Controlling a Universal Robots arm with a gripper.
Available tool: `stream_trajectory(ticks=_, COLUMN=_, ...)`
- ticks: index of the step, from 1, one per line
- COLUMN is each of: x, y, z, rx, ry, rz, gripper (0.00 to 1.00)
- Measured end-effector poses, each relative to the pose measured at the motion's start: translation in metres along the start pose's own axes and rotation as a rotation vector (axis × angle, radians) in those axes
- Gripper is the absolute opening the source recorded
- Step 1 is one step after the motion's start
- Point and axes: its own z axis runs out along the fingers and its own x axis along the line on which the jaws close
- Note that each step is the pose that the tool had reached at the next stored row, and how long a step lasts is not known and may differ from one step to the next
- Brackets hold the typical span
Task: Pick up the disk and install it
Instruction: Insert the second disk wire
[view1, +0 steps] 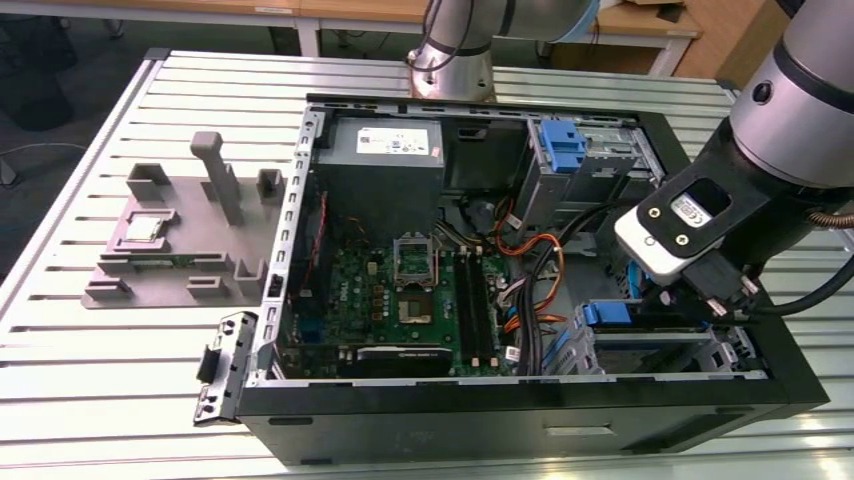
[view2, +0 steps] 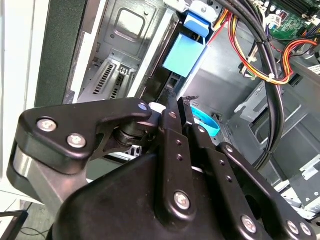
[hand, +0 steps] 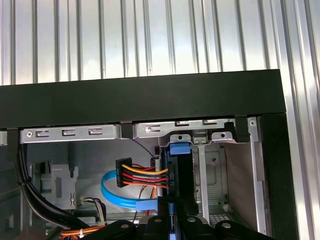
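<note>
The end effector (view2: 181, 102), fingers pressed together on the disk's (view2: 184, 52) edge, holds it upright in the computer case's (view1: 534, 405) drive bay.

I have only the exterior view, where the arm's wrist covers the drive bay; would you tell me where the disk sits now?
Observer: The disk stands on edge in the metal bay, straight ahead of the gripper.
Operator: Is anything close beside it?
Observer: A black connector with red, yellow and orange wires sits right beside it; whether they touch, I cannot tell.
Operator: Any other cable nearby?
Observer: A blue flat cable loops past that connector.
</note>
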Motion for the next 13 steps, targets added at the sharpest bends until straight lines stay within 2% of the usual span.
stream_trajectory(ticks=13, x=-0.0004, y=-0.0003, z=0.0049, rx=0.0000, ry=-0.0005, rz=-0.001, gripper=0.16)
